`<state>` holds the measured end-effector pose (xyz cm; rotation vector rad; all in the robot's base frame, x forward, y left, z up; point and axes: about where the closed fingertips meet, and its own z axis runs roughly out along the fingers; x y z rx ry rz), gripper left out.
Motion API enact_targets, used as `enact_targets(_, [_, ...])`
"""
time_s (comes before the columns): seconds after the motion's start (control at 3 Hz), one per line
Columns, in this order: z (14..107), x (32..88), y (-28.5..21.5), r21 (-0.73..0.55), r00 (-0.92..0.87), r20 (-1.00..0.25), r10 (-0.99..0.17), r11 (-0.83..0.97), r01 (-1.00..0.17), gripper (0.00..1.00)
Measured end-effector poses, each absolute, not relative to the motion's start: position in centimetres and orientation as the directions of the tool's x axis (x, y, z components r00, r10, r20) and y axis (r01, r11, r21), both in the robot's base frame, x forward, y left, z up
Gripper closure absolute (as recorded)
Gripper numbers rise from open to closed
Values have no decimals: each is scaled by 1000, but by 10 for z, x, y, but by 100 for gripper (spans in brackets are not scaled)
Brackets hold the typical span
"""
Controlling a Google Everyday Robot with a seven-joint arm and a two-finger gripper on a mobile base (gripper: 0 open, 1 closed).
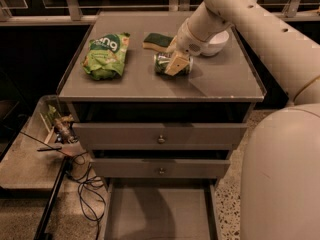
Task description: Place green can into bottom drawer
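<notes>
The green can lies on its side on the grey cabinet top, near the middle. My gripper is down on the can, with its tan tip across the can's near side, and it hides the can's right half. The arm reaches in from the upper right. The bottom drawer is pulled out at the foot of the cabinet, a shallow grey tray with a bare floor.
A bright-green snack bag lies at the top's left. A green-topped sponge and a white bowl sit behind the can. Two upper drawers with knobs are closed. Cables and clutter lie on the floor to the left.
</notes>
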<state>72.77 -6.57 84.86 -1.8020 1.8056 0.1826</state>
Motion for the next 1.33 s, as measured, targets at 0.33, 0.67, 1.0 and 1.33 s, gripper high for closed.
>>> enact_targets(0.33, [866,720,-68,-302,81,-511,-856,90,-949,100])
enact_targets(0.67, [894,706,-72,-325,102,-551,-828,100,-941,100])
enact_targets(1.0, [924,685,-75,-358,126,-575,-808,110,-927,100])
enact_targets(1.33, [944,658,-83,-393,136,-582,-802,131,-910,100])
